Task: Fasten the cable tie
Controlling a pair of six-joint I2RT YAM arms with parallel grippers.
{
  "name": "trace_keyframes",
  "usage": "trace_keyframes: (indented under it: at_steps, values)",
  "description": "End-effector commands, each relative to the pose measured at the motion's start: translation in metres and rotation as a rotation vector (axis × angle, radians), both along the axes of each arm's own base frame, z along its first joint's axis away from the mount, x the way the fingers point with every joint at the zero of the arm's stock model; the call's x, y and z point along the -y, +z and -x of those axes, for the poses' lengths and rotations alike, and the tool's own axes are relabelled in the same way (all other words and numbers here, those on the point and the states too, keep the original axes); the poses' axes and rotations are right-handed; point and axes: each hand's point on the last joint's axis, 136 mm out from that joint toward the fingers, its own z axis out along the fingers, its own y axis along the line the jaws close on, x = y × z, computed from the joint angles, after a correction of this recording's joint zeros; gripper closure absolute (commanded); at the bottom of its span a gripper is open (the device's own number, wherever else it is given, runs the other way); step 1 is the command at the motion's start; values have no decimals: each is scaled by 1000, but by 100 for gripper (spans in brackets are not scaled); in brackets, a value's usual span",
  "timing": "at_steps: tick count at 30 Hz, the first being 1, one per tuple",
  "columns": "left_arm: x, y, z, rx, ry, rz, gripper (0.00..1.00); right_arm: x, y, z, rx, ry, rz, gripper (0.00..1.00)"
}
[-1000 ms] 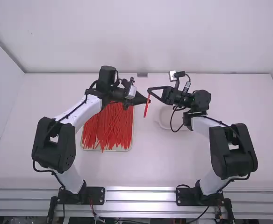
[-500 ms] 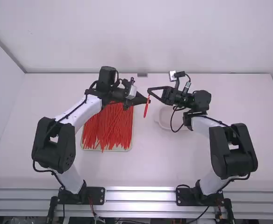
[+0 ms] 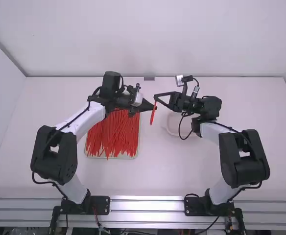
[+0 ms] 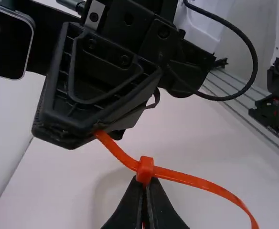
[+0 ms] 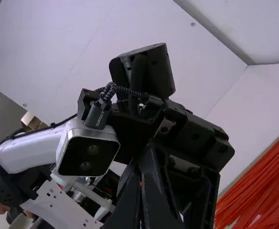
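A red cable tie [image 3: 153, 112] hangs between the two grippers above the table's middle. In the left wrist view its square head [image 4: 145, 167] sits right at the tips of my left gripper [image 4: 143, 188], which is shut on it. The strap curves from the head into the right gripper [image 4: 84, 136], which is shut on that end, while the free tail [image 4: 211, 188] runs off the other way. In the high view the left gripper [image 3: 142, 104] and right gripper [image 3: 157, 98] almost meet. My right gripper [image 5: 138, 202] faces the left arm's wrist.
A flat tray [image 3: 136, 155] under the left arm holds a pile of dozens of loose red cable ties [image 3: 114, 133], also seen in the right wrist view [image 5: 268, 181]. A white dish [image 3: 170, 128] lies below the right gripper. Bare table lies to the right and front.
Both grippers have barely moved, with the tie still held between them. Neither grip has changed.
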Motion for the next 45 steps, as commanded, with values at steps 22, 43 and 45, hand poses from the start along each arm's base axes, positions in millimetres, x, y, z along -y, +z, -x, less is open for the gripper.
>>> trace_keyframes:
  at_steps: [22, 43, 45]
  values:
    - [-17, -96, 11, -151, 152, -183, 99, 3, 17, -8, 37, -42, -36, 100]
    - [-29, -148, 40, -260, 191, -262, 98, 26, 24, -19, 86, -116, -49, 100]
    - [-28, -145, 40, -256, 180, -247, 98, 29, 23, -21, 103, -126, -43, 100]
